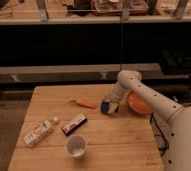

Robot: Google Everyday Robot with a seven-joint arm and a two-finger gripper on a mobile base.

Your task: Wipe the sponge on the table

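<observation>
Just beneath the tool [110, 101] sits the sponge [108, 107].

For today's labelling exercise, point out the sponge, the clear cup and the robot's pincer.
sponge [107, 107], camera view: its blue-and-yellow face.
clear cup [76, 146], camera view: middle of its open mouth.
pincer [110, 102], camera view: its tip, down at the sponge.

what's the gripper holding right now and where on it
The gripper sits on top of the sponge; whether it actually holds it cannot be told.
</observation>
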